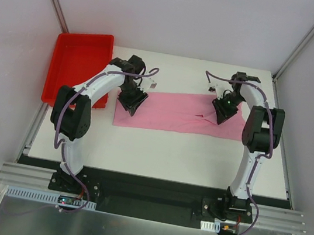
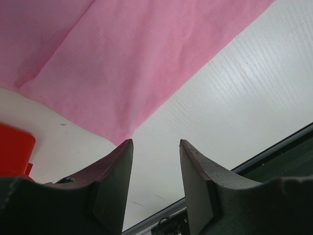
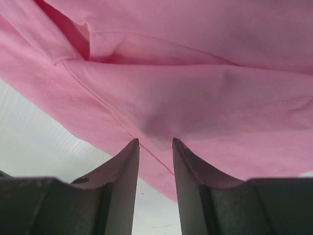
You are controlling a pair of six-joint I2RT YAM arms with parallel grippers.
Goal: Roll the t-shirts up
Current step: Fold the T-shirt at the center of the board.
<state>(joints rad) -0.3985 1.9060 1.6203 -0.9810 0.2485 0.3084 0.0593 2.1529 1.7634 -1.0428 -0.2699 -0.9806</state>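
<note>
Biggest worry: the fabric's thin and layered, so either gripper could pinch only the top layer or slip off the edge, and the roll would probably start crooked. The t-shirt point(image 1: 175, 113) lies flat as a long folded strip, starting just beside the red tray point(image 1: 79, 64) and running away from it. The left gripper point(image 2: 155, 143), jaws fairly wide and empty, sits at the tray-side corner. The right gripper point(image 3: 155, 141), narrower gap and also empty, is over the hem at the far end.

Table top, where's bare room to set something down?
Free: the broad table strip between t-shirt and arm bases, plus the far strip behind it. Crowded: the middle, left gripper and right gripper at the shirt's ends; red tray far-left.
</note>
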